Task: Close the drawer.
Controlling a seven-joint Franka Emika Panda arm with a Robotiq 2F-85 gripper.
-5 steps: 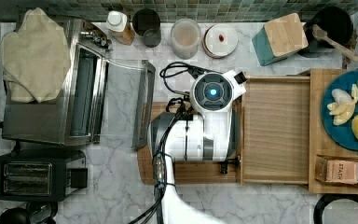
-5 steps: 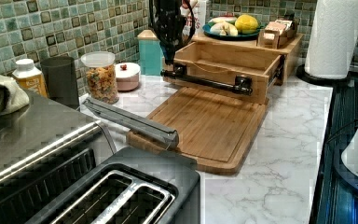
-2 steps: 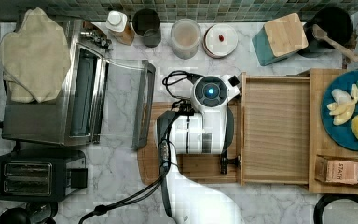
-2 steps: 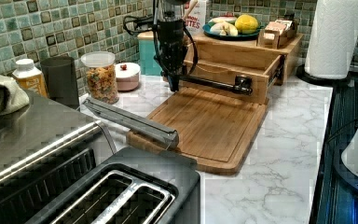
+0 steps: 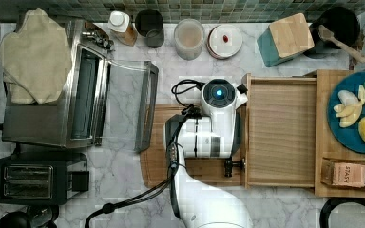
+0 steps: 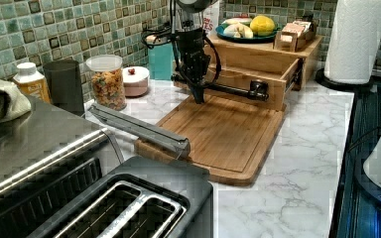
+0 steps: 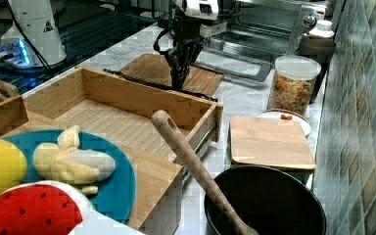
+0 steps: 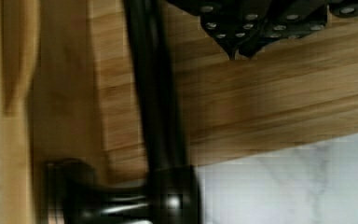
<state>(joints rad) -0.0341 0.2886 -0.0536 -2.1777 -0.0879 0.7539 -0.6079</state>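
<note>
Top view: drawer [image 5: 281,133] pulled out at 3 o'clock of cutting board [image 5: 190,171]; claw [image 6: 199,95] over board, beside drawer handle [image 6: 233,90]; toaster oven [image 5: 71,85] at 9 o'clock; toaster [image 5: 38,178] at 8 o'clock.

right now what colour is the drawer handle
Black, or very dark metal: the handle is a bar across the light-wood drawer front. It shows best in the left view.
</note>
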